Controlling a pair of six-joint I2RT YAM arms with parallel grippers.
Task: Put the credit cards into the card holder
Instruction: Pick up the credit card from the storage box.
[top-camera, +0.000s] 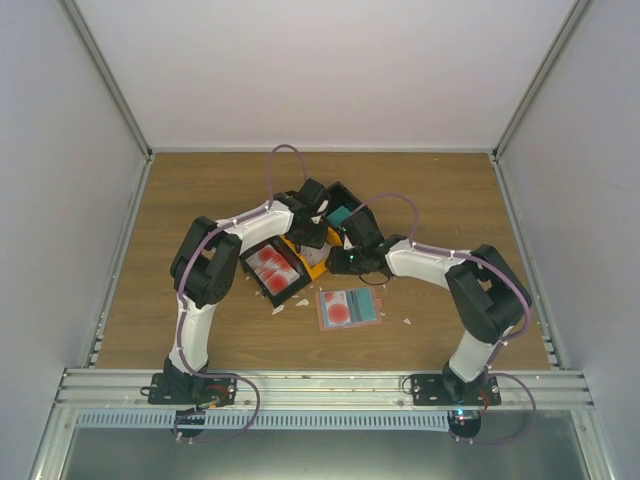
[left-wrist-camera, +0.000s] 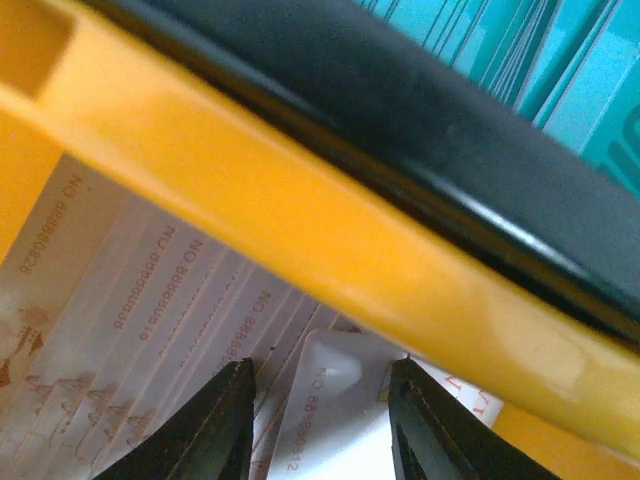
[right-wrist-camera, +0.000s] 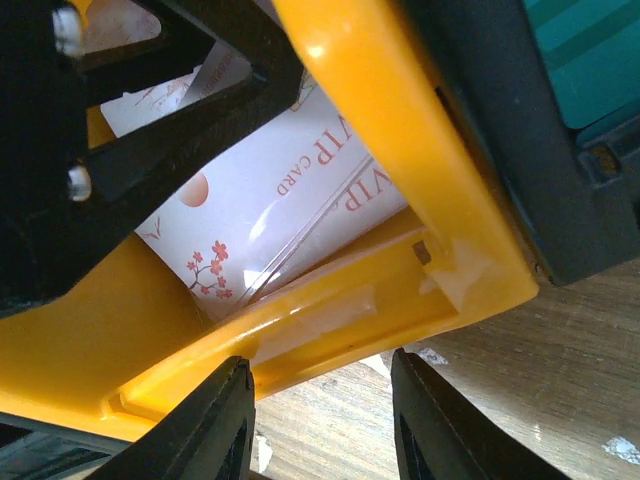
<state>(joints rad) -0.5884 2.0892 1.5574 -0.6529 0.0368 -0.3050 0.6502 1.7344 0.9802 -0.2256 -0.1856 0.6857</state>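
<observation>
L gripper (left-wrist-camera: 322, 385) sits in the orange bin (left-wrist-camera: 300, 250), jaws part open either side of a pale card (left-wrist-camera: 330, 440), long axis running btwn them. Can't tell if it's pinched. R gripper (right-wrist-camera: 318, 378) is open and empty. Top view: card holder (top-camera: 368, 312) lies just lower right of the bin, nearer R.
</observation>
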